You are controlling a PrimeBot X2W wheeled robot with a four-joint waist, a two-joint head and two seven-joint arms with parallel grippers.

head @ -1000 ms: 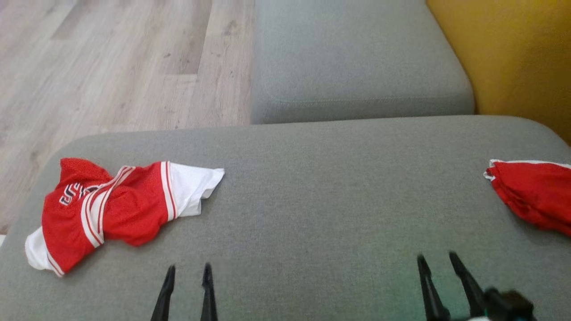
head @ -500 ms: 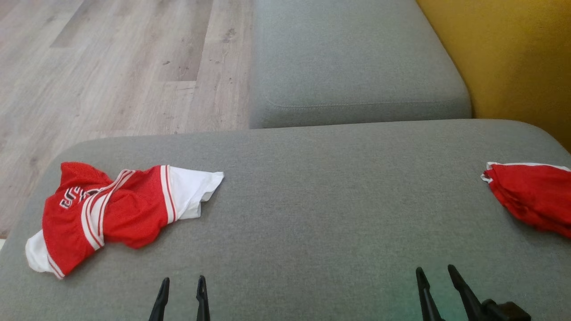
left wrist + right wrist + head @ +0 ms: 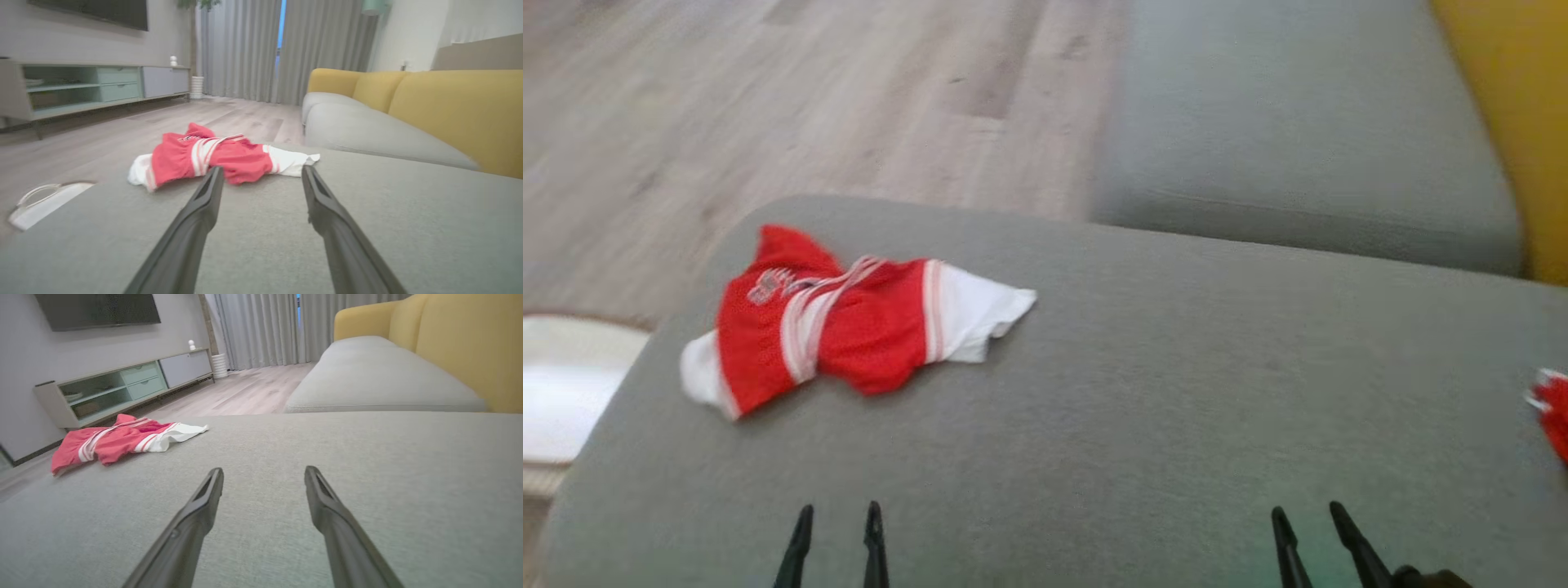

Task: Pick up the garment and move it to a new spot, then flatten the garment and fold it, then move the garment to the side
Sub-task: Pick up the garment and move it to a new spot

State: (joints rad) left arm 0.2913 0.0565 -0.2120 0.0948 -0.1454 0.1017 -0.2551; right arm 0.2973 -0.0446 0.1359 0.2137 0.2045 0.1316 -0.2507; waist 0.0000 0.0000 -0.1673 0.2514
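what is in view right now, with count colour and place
crumpled garment: 1, red and white, left part of near cushion
second garment: 1, red, white trim, right edge of near cushion
near cushion: 1, grey, under both garments
sofa seat: 1, grey, beyond near cushion
sofa back: 1, yellow, right of sofa seat
floor: 1, pale wood, far left
cabinet: 1, pale green, against wall
curtains: 1 set, grey, far wall
left gripper: 1, dark, open, lower left
right gripper: 1, dark, open, lower right

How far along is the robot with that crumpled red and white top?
Barely started. Nothing looks done: the garment lies crumpled on the grey cushion. In hand: nothing; the left gripper and right gripper hang open, short of it. Remaining: picking it up, moving, flattening, folding, setting aside.
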